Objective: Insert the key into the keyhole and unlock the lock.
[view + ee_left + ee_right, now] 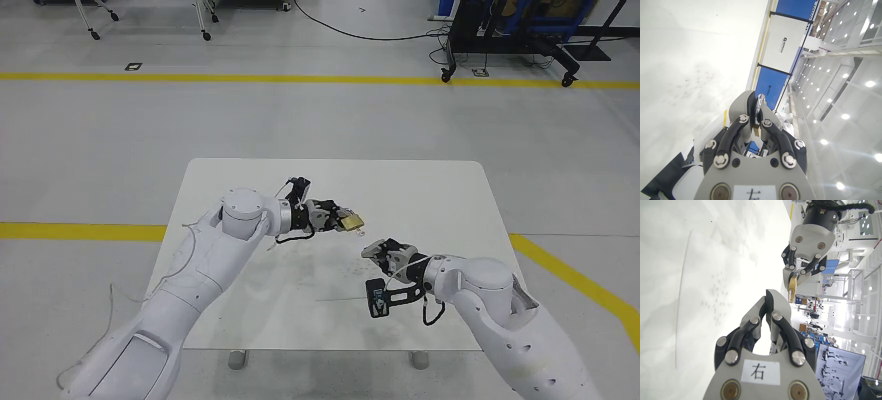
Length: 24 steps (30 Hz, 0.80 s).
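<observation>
Lock [792, 288], brass, is clamped between the fingers of the left gripper [755, 106] and held above the table [420, 190], its free end towards the right gripper [769, 297]. That gripper's fingers are pressed together near the lock. They pinch no key.

1. Left wrist view, bottom centre: white sticker [754, 192] on the housing of the left end effector [755, 103]. It carries one black Chinese character, cut off by the frame edge.
2. Right wrist view, lower centre: white tag [761, 372] on the housing of the right end effector [769, 299]. It carries one black Chinese character, complete.
3. Left wrist view, upper centre: white panel [789, 36] with a dark logo and brand wording, legible.
4. Left wrist view, centre: blue panel [763, 79] with the same marking in black, small.
</observation>
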{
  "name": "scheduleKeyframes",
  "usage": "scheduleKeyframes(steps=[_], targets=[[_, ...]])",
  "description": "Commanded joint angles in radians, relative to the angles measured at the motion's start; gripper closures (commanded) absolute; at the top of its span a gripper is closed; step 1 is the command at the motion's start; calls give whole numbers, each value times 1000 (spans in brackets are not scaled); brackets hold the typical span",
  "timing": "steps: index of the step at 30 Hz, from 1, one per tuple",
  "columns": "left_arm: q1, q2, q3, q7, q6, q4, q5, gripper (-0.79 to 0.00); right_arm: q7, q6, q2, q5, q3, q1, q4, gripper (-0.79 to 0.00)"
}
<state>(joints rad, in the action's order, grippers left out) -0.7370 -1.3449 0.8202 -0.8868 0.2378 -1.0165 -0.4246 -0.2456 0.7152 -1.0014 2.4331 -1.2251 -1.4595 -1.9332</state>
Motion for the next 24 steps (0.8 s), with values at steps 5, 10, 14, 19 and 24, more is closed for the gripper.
scheduleKeyframes(steps=[5,10,14,19,24], targets=[[-36,8,-6,74,-72,-78,115,0,29,15,-3,-17,19,25,5,0],[-57,13,-1,59,-72,-110,134,0,60,18,-8,-35,38,52,22,0],[-64,14,3,45,-69,-121,140,0,79,23,-13,-50,57,82,44,0],[-67,14,15,48,-63,-121,134,0,77,19,-13,-57,68,93,38,0],[-87,12,55,107,-60,-122,60,0,-12,-229,0,-26,1,6,-17,-499]])
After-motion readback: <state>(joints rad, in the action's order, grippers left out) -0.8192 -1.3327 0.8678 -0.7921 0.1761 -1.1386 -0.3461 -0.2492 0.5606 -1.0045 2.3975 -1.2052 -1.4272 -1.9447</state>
